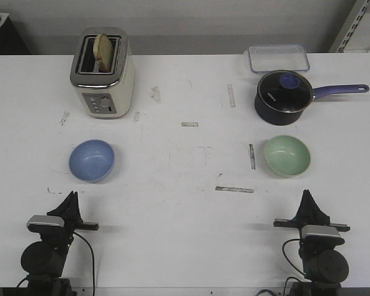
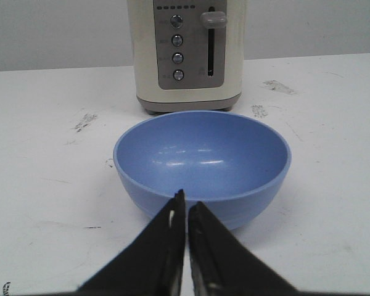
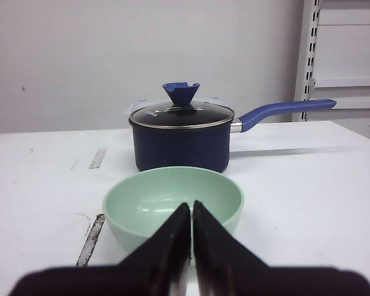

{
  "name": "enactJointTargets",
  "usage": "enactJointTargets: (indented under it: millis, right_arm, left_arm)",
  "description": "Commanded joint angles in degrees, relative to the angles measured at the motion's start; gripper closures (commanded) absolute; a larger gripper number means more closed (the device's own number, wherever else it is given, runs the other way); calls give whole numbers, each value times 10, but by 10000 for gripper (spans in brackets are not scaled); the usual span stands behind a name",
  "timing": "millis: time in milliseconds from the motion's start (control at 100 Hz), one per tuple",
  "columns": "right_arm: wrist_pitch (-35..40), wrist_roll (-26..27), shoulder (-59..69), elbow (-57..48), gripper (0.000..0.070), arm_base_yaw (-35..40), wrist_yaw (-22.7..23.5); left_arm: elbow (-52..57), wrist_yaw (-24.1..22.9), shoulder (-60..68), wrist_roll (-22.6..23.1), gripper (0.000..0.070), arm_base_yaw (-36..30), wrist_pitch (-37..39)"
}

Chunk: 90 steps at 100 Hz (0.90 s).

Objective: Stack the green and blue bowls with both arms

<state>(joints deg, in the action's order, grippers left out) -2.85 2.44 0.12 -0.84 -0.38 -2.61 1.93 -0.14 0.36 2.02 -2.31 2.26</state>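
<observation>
The blue bowl sits upright and empty on the white table at the left; it also shows in the left wrist view. The green bowl sits upright and empty at the right, and shows in the right wrist view. My left gripper is shut and empty, just short of the blue bowl, pointing at it. My right gripper is shut and empty, just short of the green bowl, pointing at it.
A cream toaster with bread in its slot stands behind the blue bowl. A dark lidded saucepan with a purple handle stands behind the green bowl, and a clear lidded box lies behind it. Tape marks dot the table.
</observation>
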Motion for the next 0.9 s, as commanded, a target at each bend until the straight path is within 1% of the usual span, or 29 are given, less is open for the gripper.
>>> enactJointTargets:
  millis: [0,660,890]
  right_arm:
    - [-7,8,-1,1,700,0,0]
    - [-7,8,-1,1,700,0,0]
    - [-7,-7,-1,1,700,0,-11]
  left_arm:
    - [-12,-1,-1,1,699,0,7]
    - [-12,-2,-1,2,699,0,8]
    - [-12,-3,-1,1,699,0,8]
